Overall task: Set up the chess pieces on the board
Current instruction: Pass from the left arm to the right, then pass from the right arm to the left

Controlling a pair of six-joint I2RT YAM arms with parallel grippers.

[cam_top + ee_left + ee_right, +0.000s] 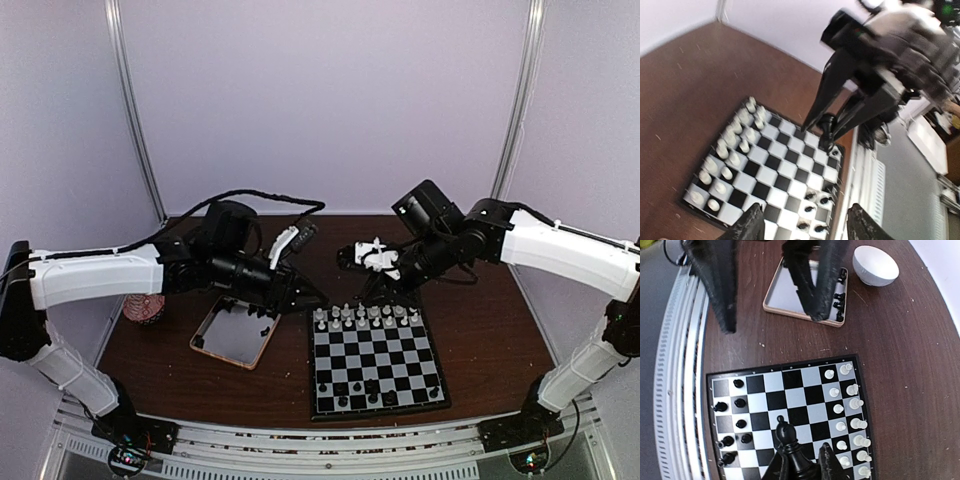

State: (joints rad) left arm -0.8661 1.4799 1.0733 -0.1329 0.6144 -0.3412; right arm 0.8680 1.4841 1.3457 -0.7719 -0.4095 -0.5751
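Observation:
The board (375, 362) lies at the table's near right. White chess pieces (365, 317) line its two far rows, and several black pieces (362, 391) stand on its near rows. My right gripper (805, 466) hangs above the board (805, 390), shut on a black bishop (788, 432) that stands up between its fingers. In the top view this gripper (352, 257) is beyond the board's far edge. My left gripper (806, 227) is open and empty, high over the board's far left corner (305, 297). More black pieces (840, 296) lie in the tray.
A shallow tray with a wooden rim (235, 335) sits left of the board, under the left gripper. A white bowl (875, 265) stands beyond the tray. Pale crumbs dot the brown table (790, 345). The left gripper's fingers (715, 285) hang close in front of the right wrist camera.

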